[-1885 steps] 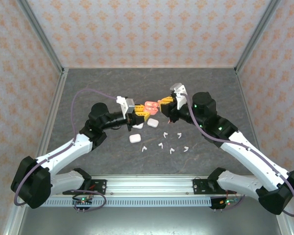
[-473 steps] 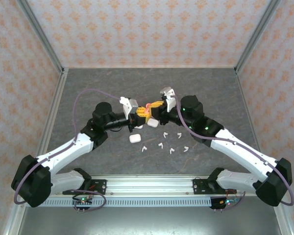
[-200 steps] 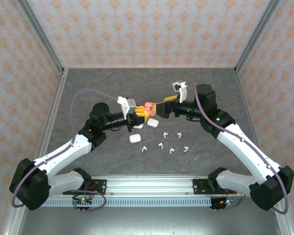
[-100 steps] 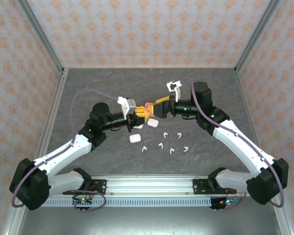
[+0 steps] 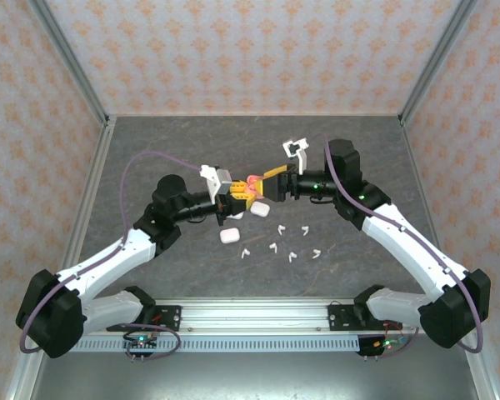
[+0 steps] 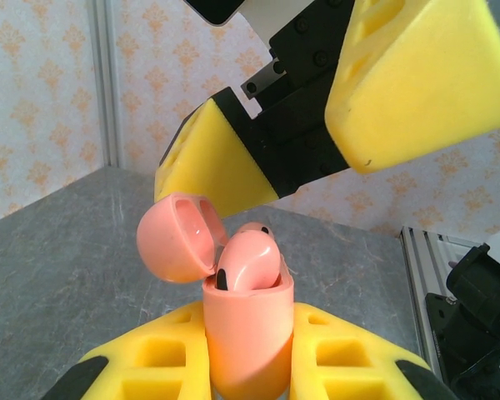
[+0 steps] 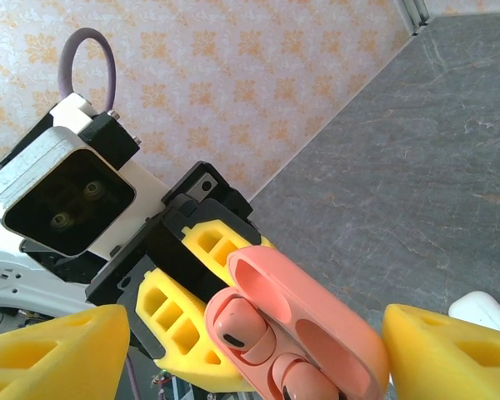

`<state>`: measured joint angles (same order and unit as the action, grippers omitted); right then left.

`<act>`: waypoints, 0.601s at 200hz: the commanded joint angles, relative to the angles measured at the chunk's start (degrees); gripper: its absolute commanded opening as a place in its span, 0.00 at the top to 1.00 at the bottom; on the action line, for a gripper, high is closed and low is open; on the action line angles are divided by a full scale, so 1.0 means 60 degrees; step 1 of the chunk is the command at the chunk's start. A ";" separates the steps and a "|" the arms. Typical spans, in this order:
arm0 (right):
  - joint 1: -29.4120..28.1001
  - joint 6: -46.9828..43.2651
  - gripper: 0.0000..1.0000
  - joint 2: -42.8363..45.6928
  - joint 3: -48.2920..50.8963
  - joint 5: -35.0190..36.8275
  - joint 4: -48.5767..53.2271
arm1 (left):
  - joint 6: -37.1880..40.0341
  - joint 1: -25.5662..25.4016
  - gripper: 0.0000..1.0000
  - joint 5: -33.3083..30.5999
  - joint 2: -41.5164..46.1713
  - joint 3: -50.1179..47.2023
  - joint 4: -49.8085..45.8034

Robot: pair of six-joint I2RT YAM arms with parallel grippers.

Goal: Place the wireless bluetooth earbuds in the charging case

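While my left tool (image 5: 236, 197) clamps the open pink charging case (image 6: 248, 333), both pink earbuds (image 7: 243, 327) seated, my right tool (image 5: 267, 179) hangs released beside it, and six white earbuds (image 5: 274, 247) lie uninserted on the desk (image 5: 150, 150).

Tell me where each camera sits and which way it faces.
Top: above and behind the arms, looking down at the table; both arms show.
Left wrist: behind the left gripper, looking past its fingers at the pink case they hold.
Right wrist: behind the right gripper, facing that case from opposite, fingers flanking it.
Shared: both wrist views show the open case.
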<state>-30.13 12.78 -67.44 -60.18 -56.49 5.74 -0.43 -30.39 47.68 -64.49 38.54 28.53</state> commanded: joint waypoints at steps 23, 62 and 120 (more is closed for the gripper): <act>-0.0092 -0.0343 0.27 0.0281 -0.0020 -0.0498 0.0016 | 0.0143 -0.0085 1.00 -0.0152 0.0118 0.0123 0.0080; -0.0091 -0.0442 0.34 0.0412 0.0055 -0.0501 0.0091 | 0.0142 -0.0083 1.00 -0.0225 0.0108 0.0116 0.0099; -0.0098 -0.0587 0.44 0.0395 -0.0002 -0.0618 0.0311 | 0.0181 -0.0086 1.00 -0.0343 0.0084 0.0124 0.0003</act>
<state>-29.78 10.24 -67.00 -60.18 -55.24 7.44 -0.01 -30.76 47.75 -64.49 38.54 28.51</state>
